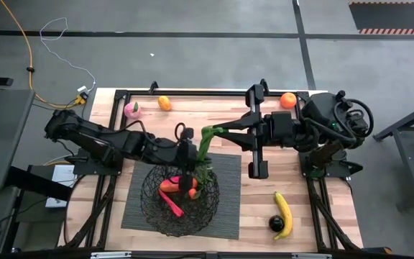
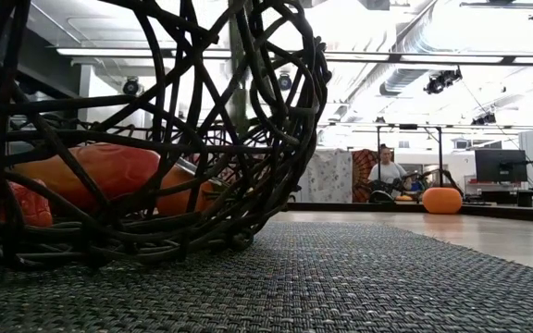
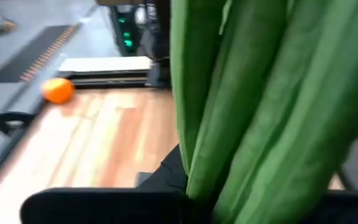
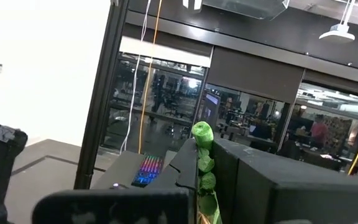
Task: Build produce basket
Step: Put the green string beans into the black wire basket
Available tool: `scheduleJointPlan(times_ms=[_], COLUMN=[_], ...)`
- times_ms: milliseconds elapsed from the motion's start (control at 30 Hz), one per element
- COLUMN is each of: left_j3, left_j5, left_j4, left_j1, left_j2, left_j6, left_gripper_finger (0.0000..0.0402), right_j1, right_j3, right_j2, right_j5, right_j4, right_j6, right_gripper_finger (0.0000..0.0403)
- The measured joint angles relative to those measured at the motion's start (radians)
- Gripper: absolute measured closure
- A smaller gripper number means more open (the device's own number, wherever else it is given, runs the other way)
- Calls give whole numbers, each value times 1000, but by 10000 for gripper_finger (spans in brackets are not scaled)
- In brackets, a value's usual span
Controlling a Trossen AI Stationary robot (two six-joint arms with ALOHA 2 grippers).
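The green beans [image 1: 205,147] are a long bundle standing steeply over the far rim of the black wire basket [image 1: 180,205], lower end down among the wires. My right gripper [image 1: 216,131] reaches in from the right and is shut on their upper end. My left gripper [image 1: 191,157] comes from the left over the basket and is shut on them lower down. They fill the left wrist view as green beans [image 3: 253,106]. Red peppers [image 1: 172,205] and an orange piece [image 1: 169,185] lie in the basket, which the low view shows as a basket [image 2: 146,120] on the mat. My left gripper holds the green beans about mid-length [image 3: 210,180], coming level from the table's left with its fingers across the bundle; its own finger hides the exact contact. My right gripper pinches the beans' upper end [image 4: 202,163] between both fingers, level from the right, the tip [image 4: 201,132] poking past them.
A dark ribbed mat [image 1: 225,194] lies under the basket. A banana [image 1: 284,214] and a dark round fruit [image 1: 275,224] lie near the right front. An orange, a yellow fruit and a pink peach [image 1: 132,109] sit along the far edge. A person [image 2: 391,171] sits in the room beyond.
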Motion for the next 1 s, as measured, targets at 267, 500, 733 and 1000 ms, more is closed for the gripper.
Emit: scheduleJointPlan(times_ms=[267, 500, 733, 1000], left_j3=[-1, -1, 0, 0], left_j5=[-304, -423, -370, -363], left_j4=[-120, -176, -169, -167], left_j1=[-25, -59, -66, -96], left_j2=[-80, -160, -154, -81], left_j6=[218, 308, 191, 160], left_gripper_finger=[394, 394, 394, 394], right_j1=[31, 54, 54, 54], right_j3=[0, 0, 0, 0], right_j2=[44, 97, 87, 80], right_j5=[-22, -24, -13, 2], right_j4=[-13, -29, -26, -29], right_j6=[32, 33, 68, 54], right_gripper_finger=[400, 400, 400, 400])
